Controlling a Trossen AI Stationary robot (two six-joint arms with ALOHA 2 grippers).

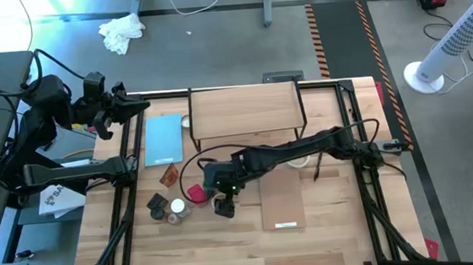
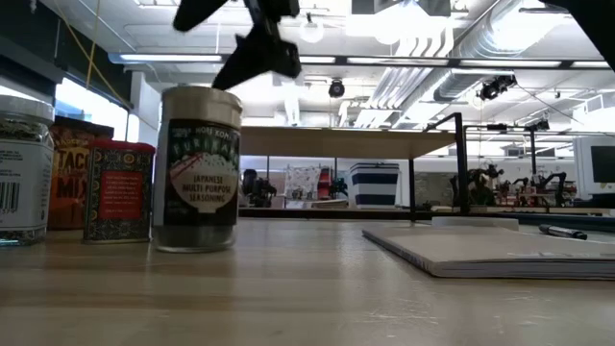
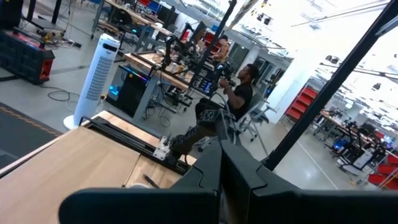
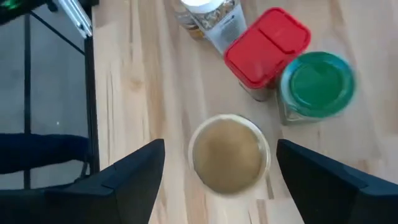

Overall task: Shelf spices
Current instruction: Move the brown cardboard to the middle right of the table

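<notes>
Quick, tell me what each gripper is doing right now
Left gripper: shut, empty, parked at the table's far left edge.
Right gripper: open, above the tan-topped jar, not gripping it.

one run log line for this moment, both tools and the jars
right tool: open, above tan-top jar, not gripping | left tool: shut, parked at table's far left edge | red-top tin, green-top jar: on table | shelf: no jars

A light-blue pad (image 1: 163, 139) lies flat on the wooden table (image 1: 328, 227), with a thin pale board (image 1: 282, 201) well apart from it. On the floor beyond stand a white tower fan (image 1: 457, 37) and a crumpled white cloth (image 1: 121, 31)
</notes>
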